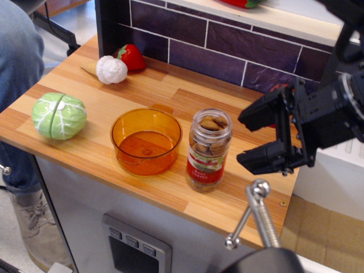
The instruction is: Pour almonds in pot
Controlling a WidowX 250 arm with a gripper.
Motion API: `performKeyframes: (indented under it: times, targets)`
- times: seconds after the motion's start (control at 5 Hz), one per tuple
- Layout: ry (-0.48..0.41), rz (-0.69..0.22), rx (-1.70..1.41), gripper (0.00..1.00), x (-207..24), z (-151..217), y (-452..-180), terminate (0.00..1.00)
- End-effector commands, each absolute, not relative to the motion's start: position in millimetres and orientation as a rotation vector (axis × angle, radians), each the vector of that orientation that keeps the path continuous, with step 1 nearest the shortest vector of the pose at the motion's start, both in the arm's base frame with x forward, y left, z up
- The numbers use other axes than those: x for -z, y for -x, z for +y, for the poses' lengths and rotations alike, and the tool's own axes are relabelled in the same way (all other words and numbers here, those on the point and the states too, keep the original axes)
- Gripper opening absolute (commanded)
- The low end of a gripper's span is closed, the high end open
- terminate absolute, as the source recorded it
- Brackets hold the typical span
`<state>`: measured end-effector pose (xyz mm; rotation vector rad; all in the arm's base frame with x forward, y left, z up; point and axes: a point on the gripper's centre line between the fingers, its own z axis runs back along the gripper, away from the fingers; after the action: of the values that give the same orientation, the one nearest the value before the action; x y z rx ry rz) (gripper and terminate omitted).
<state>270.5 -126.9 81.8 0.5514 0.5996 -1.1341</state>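
jar [209, 150]: upright, holds almonds [211, 123] | pot [146, 141]: empty, beside jar | hand [254, 137]: spread, holding nothing

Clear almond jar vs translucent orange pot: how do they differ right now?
The clear cylindrical jar with the red and white label is tall and narrow; the round translucent orange plastic pot is low and wider. The jar holds the brown almonds; the pot is empty. Both stand upright, open-topped, side by side on the wooden counter.

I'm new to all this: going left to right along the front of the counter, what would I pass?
Green cabbage → orange pot → jar of almonds → the robot's open hand.
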Motion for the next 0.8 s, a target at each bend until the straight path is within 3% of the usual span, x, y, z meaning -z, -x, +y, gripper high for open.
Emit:
performKeyframes:
  times: [0.0, 0.2, 0.6]
  targets:
    - [-0.529, 0.674, 1.161, 1.0, -70, -123, -282, 0.0]
    - [-0.535, 0.745, 1.163, 1.0, -51, -115, -274, 0.0]
    - [-0.615, 0.774, 1.144, 1.0, -35, -99, -269, 0.0]
